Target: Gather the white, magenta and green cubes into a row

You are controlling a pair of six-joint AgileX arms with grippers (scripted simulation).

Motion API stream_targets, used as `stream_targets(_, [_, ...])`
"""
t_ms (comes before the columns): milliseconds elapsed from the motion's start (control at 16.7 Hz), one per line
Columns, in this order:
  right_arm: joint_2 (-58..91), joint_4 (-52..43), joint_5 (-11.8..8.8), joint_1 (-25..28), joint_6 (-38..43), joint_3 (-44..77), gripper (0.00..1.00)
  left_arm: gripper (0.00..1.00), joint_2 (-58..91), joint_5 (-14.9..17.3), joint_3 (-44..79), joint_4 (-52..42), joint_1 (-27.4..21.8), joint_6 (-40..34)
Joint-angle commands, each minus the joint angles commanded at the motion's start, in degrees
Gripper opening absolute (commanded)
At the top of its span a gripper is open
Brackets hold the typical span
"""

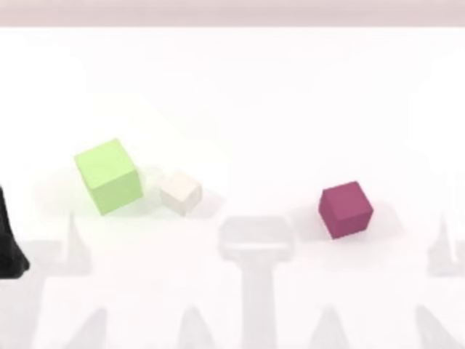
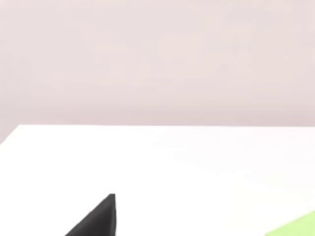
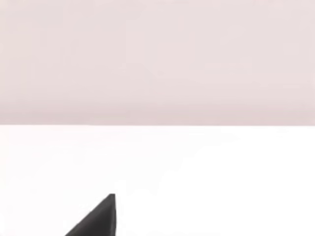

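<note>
The light green cube [image 1: 107, 176], the largest, sits at the table's left. The small off-white cube [image 1: 180, 191] lies just right of it, a narrow gap apart. The dark magenta cube [image 1: 346, 209] stands alone at the right. My left arm [image 1: 9, 243] shows only as a dark shape at the left edge, nearer than the green cube. In the left wrist view a dark part of my left gripper [image 2: 98, 221] shows, with a corner of the green cube [image 2: 298, 226] off to one side. The right wrist view shows a dark part of my right gripper [image 3: 98, 221] over bare table.
The white table [image 1: 247, 102] ends at a far edge below a pale pinkish wall [image 1: 232, 11]. Grey shadows of the arms and their mount [image 1: 256, 247] lie across the table's near part.
</note>
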Motion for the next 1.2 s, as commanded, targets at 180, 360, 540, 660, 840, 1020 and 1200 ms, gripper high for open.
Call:
stream_targets(180, [0.0,0.0,0.0,0.0,0.0,0.0,1.0,1.0,0.57,0.05,0.57,-0.41,-0.22,0.04])
stream_targets(360, [0.0,0.0,0.0,0.0,0.0,0.0,1.0,1.0,5.91,0.23,5.93,-4.08,-1.93,0.46])
stream_targets(540, [0.0,0.0,0.0,0.0,0.0,0.0,1.0,1.0,16.68,0.26,16.35,-10.77,-4.7,1.2])
stream_targets(660, [0.0,0.0,0.0,0.0,0.0,0.0,1.0,1.0,26.89,0.2,25.25,-16.52,-6.95,1.82])
stream_targets(840, [0.0,0.0,0.0,0.0,0.0,0.0,1.0,1.0,45.92,0.14,39.97,-26.49,-10.74,2.86])
stream_targets(1020, [0.0,0.0,0.0,0.0,0.0,0.0,1.0,1.0,66.46,0.21,54.98,-37.2,-14.8,3.93])
stream_targets(1200, [0.0,0.0,0.0,0.0,0.0,0.0,1.0,1.0,85.25,0.38,69.08,-47.49,-18.75,4.99])
